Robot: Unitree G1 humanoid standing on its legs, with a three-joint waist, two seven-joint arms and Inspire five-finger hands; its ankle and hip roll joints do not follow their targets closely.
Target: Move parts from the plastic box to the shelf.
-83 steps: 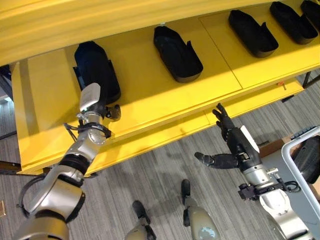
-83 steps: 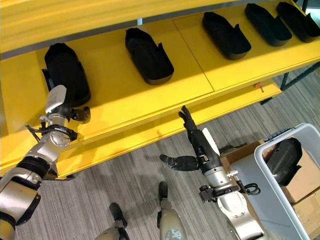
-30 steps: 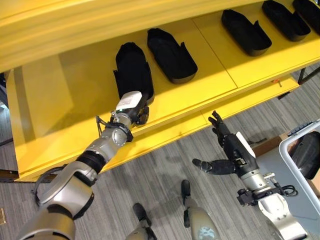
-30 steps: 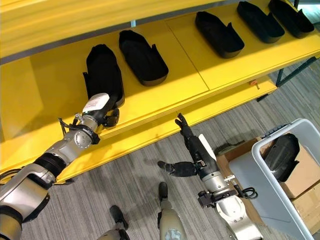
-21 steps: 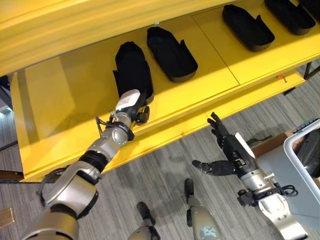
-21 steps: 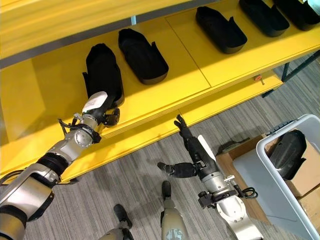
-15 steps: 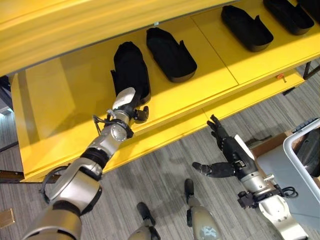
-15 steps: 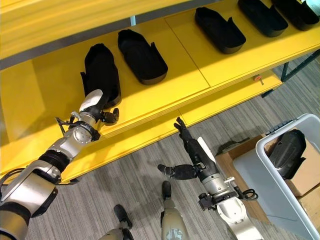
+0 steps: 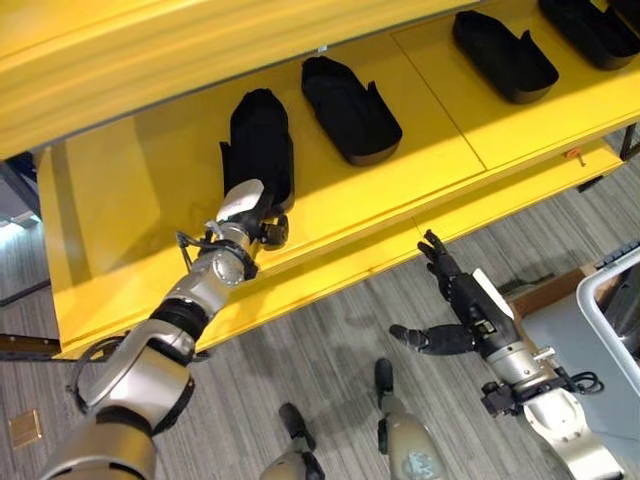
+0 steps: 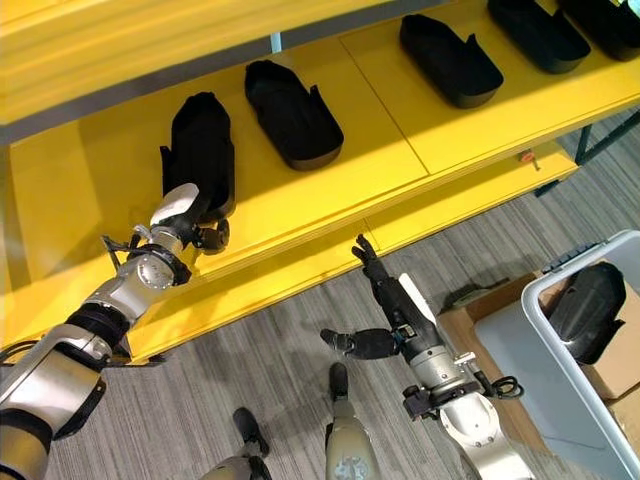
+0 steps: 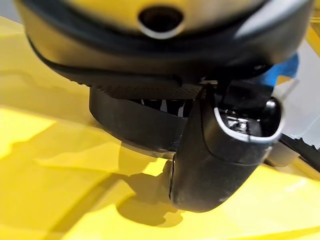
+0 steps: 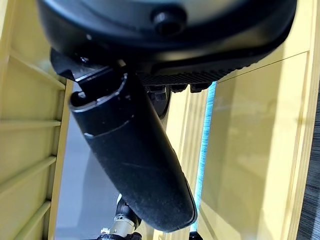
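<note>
A black moulded part (image 9: 258, 140) lies on the yellow shelf (image 9: 130, 200), just left of a second black part (image 9: 350, 110). My left hand (image 9: 243, 208) is at its near end, touching or very close to it. In the left wrist view that part (image 11: 135, 120) rests flat on the shelf just past the hand (image 11: 220, 150). My right hand (image 9: 468, 308) hangs open over the floor below the shelf's front edge, fingers straight, thumb spread, holding nothing. The grey plastic box (image 10: 530, 330) stands at the lower right with one black part (image 10: 588, 310) inside.
Further black parts (image 9: 503, 55) (image 9: 590, 20) lie in a row along the shelf to the right. An upper yellow shelf board (image 9: 150, 60) overhangs the back. A brown cardboard box (image 10: 462, 322) stands beside the plastic box. The shelf's left end is bare.
Since 2.8 s ago my left hand has slid the part rightward along the shelf to beside the second part. Over the last second it has moved back a little to the left; the view shifted slightly. The right hand has stayed open.
</note>
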